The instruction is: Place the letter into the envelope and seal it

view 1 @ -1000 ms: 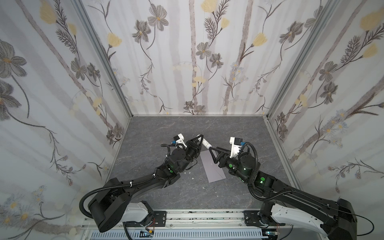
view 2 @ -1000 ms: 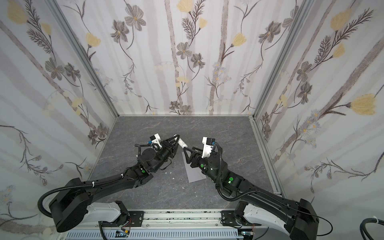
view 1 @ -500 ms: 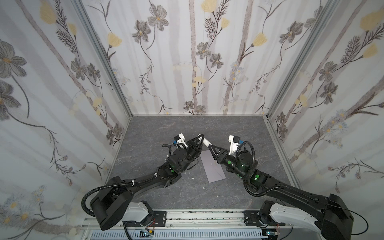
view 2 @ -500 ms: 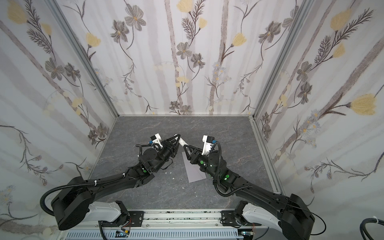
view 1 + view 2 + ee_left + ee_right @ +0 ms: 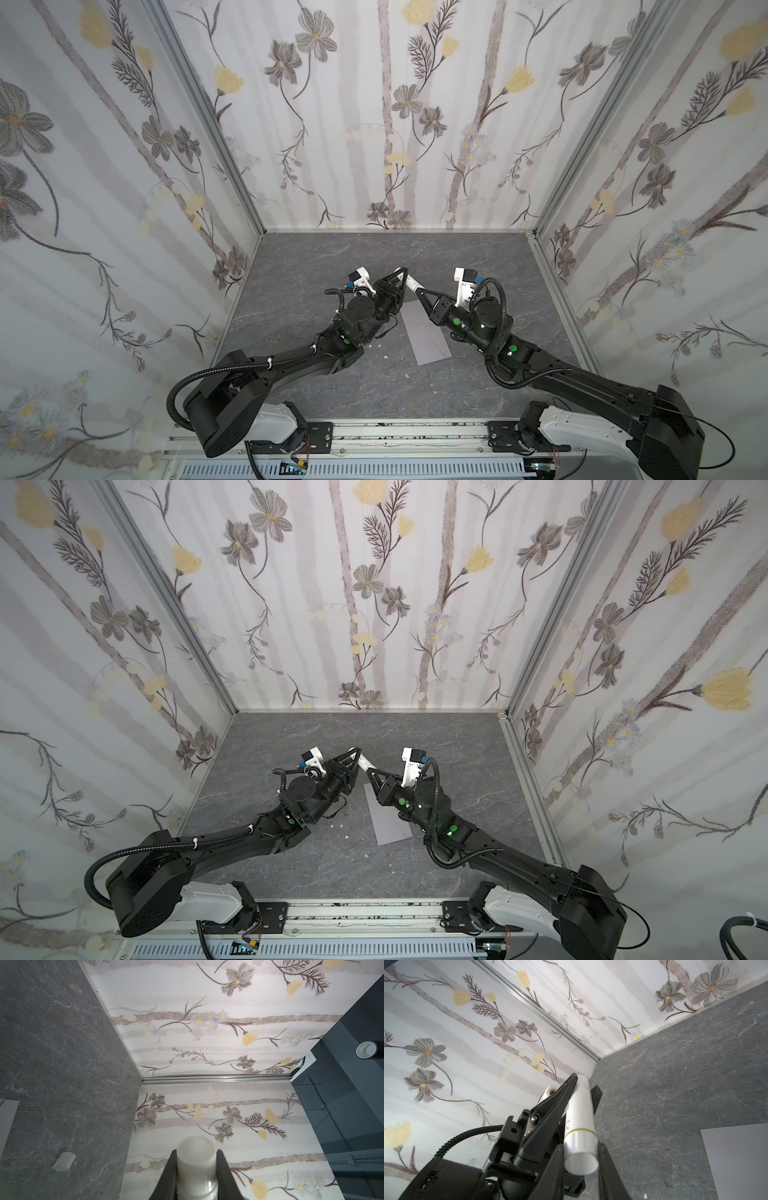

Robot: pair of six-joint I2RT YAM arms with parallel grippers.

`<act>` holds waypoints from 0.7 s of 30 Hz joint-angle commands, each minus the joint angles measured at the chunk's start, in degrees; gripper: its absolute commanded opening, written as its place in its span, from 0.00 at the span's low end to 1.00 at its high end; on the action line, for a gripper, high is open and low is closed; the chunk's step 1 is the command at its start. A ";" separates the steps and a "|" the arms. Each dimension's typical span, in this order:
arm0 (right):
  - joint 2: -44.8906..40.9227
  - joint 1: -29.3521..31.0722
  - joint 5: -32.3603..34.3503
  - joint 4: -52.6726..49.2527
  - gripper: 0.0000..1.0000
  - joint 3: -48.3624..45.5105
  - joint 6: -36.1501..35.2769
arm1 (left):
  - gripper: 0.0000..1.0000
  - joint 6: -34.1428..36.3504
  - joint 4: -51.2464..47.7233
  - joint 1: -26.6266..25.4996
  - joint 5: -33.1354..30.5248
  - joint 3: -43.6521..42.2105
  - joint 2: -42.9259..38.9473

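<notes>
White glue tube [image 5: 411, 283] is held above the grey tabletop [image 5: 316, 257]: the left claw [image 5: 401, 274] pinches one end and the right claw [image 5: 417, 291] pinches the other. The grey-lavender envelope [image 5: 426, 336] lies flat on the tabletop beneath the right claw.

Bright, even, soft light; wide-angle distortion at edges; faint shadows.

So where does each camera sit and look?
Top views: high up, looking down on table, envelope, left arm, right arm.
Left wrist: on left arm, facing the wall corner past left gripper holding glue stick.
Right wrist: on right arm, facing right gripper, same stick, envelope corner.
Shared: all show the glue stick.
</notes>
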 commanded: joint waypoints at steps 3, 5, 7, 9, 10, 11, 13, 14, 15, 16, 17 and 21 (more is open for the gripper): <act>-0.89 0.16 5.15 -8.83 0.17 2.40 -7.70 | 0.00 -1.03 2.59 -0.18 3.80 0.34 0.12; -1.10 0.34 7.23 -12.26 0.17 3.51 -10.10 | 0.00 -1.31 2.58 -0.16 4.31 0.34 0.04; -1.36 0.73 9.87 -15.76 0.16 4.59 -12.83 | 0.00 -1.40 2.55 -0.18 4.72 0.34 -0.15; -1.48 1.16 12.24 -18.55 0.16 5.58 -15.46 | 0.00 -1.79 2.39 -0.18 5.28 0.34 -0.21; -1.50 1.42 13.16 -19.52 0.16 5.95 -16.69 | 0.00 -2.01 2.34 -0.18 5.63 0.34 -0.25; -1.38 1.77 14.53 -20.94 0.16 6.11 -18.00 | 0.00 -2.24 2.23 -0.15 6.09 0.43 -0.21; -1.03 2.63 17.23 -23.20 0.15 8.53 -20.60 | 0.00 -2.42 2.03 -0.18 6.89 0.65 -0.13; -0.78 3.23 18.87 -24.47 0.15 9.29 -22.08 | 0.00 -2.54 1.89 -0.16 7.23 0.69 -0.13; -0.52 3.92 20.65 -25.67 0.15 10.07 -23.58 | 0.00 -2.84 1.80 -0.07 7.56 0.76 -0.04; -0.21 4.70 22.38 -26.54 0.15 10.62 -25.05 | 0.00 -2.98 1.75 -0.09 7.80 0.78 0.05; 0.14 5.70 24.58 -27.45 0.15 11.39 -26.91 | 0.00 -2.97 1.56 -0.07 8.13 0.86 0.12; 2.06 10.18 33.40 -30.73 0.14 14.07 -34.39 | 0.00 -3.12 1.01 -0.02 9.07 1.11 0.04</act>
